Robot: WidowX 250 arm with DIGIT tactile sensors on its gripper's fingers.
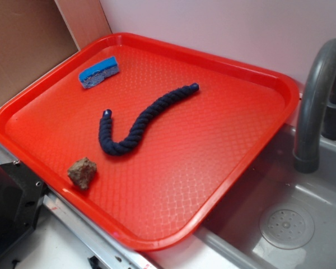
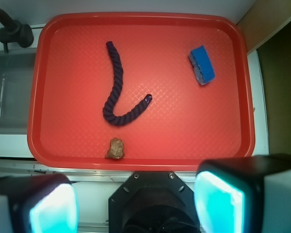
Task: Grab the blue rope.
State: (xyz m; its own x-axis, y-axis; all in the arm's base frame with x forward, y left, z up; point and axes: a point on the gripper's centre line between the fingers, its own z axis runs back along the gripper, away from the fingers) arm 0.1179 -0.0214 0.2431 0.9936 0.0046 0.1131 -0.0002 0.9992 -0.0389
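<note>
The blue rope, thick navy twisted cord, lies J-curved on the red tray; the end effector hangs spread wide, empty.

Blue rope: thick, dark navy, twisted, with shiny bound ends. Lies flat in a J-shaped hook. Located mid-tray, untouched.

Pale wall, brown panel, grey sink.
</note>
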